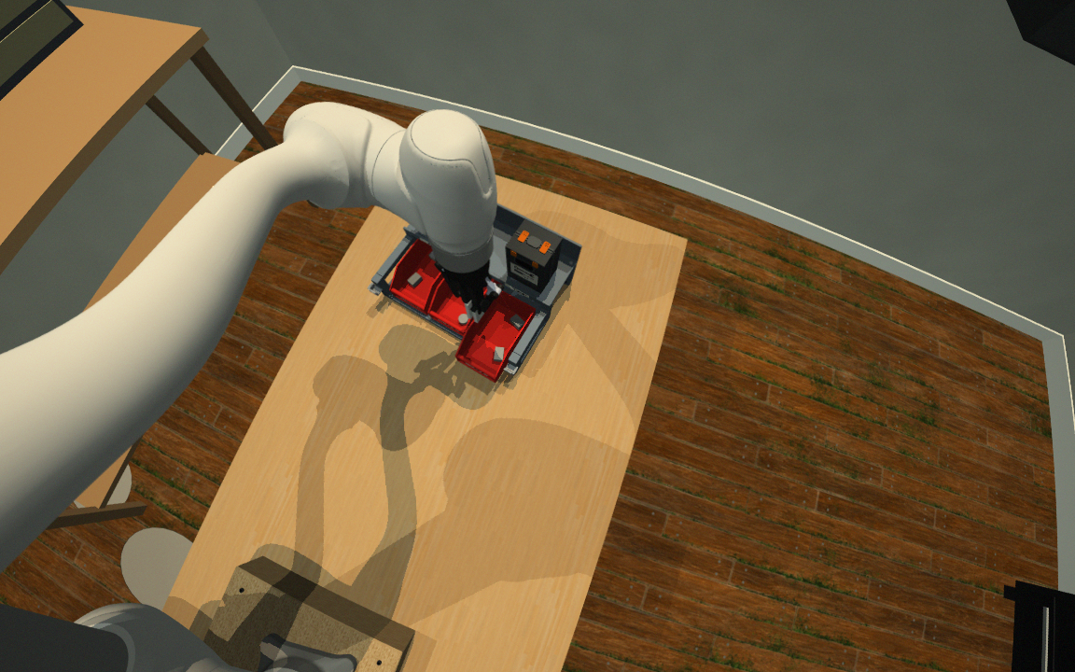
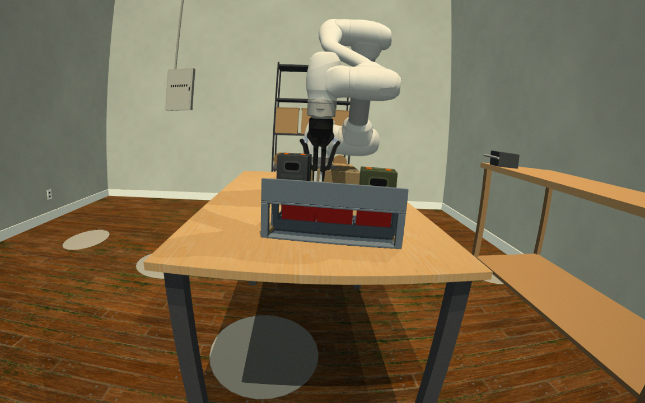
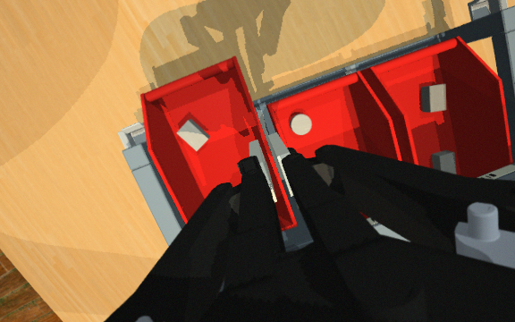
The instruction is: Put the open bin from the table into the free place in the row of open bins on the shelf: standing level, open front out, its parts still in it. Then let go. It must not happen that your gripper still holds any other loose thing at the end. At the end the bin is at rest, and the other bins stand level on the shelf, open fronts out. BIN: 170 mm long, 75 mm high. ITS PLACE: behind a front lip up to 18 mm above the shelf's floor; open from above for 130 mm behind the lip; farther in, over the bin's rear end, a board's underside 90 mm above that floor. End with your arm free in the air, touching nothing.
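Note:
The task's red bin [image 1: 491, 334] [image 3: 213, 156] is at one end of the shelf [image 1: 531, 335] [image 2: 335, 192] [image 3: 147, 172]. Its open front sticks out over the front lip, beyond the fronts of the other bins. Small grey parts are in it. Whether it is quite level I cannot tell. The middle bin [image 1: 451, 311] [image 3: 333, 134] and the far bin [image 1: 404, 294] [image 3: 398, 76] stand side by side behind the lip, open fronts out. My gripper [image 1: 477, 312] [image 2: 317, 176] [image 3: 267, 151] is narrowly open over the bin's inner side wall, with slight gaps beside the wall; tip depth is unclear.
A dark case [image 1: 531, 265] [image 2: 293, 165] and a green case [image 2: 378, 176] stand on the upper board, close beside my hand. The middle bin's side is close to my inner finger. A wooden block [image 1: 315, 614] is at the table's other end.

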Robot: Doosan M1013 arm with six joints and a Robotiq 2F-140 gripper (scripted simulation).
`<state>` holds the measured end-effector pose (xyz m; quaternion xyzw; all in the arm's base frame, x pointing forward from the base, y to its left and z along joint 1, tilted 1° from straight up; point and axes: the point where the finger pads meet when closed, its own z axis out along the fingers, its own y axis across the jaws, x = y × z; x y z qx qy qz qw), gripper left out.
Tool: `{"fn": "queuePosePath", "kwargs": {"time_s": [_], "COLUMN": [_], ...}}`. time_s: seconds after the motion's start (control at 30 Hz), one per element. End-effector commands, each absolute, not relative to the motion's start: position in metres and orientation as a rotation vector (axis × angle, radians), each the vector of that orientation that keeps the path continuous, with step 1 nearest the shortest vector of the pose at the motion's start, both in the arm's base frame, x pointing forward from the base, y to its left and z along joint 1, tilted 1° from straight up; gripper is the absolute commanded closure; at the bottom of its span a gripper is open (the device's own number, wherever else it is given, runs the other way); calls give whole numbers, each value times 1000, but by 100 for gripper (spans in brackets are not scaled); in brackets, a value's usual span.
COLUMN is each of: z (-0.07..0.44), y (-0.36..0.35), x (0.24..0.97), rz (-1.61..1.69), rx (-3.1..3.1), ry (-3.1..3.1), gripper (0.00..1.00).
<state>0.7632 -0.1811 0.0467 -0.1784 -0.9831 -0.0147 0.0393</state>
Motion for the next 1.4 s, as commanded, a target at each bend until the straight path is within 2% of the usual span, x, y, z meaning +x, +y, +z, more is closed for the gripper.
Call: {"fn": "queuePosePath", "kwargs": {"time_s": [0.0,1.37], "z": [51,105], "y": [-181,-182], "x": [763,763], "rz": [-45,-45], "rx": [-547,-547], "ry": [-3014,-3014], "gripper": [94,94]}}
